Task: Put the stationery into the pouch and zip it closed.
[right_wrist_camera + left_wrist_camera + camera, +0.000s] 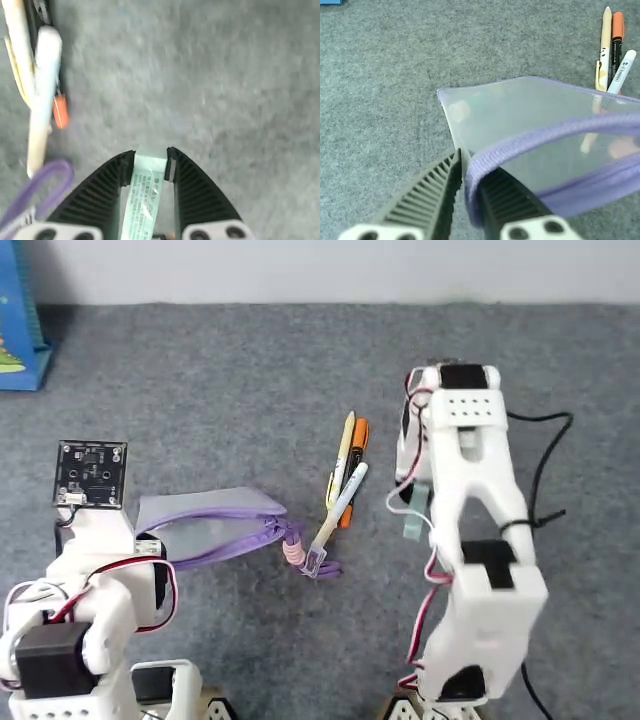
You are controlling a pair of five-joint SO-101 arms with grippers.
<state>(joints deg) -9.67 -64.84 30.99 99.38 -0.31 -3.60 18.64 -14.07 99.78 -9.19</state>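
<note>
note: your left gripper point(465, 161) pinches the pouch point(520, 115) edge; your right gripper point(150, 152) pinches a pale green item point(142, 195) beside the pens point(345, 475), mid worktop point(250, 370).

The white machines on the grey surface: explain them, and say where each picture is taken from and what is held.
They are two small robot arms side by side. One picture looks down from above; the other two come from cameras on the wrists. The left arm has its jaws shut on the edge of a clear, purple-trimmed pouch. The right arm has its jaws gripping a pale green item. Three pens lie on the grey table between the arms.
</note>
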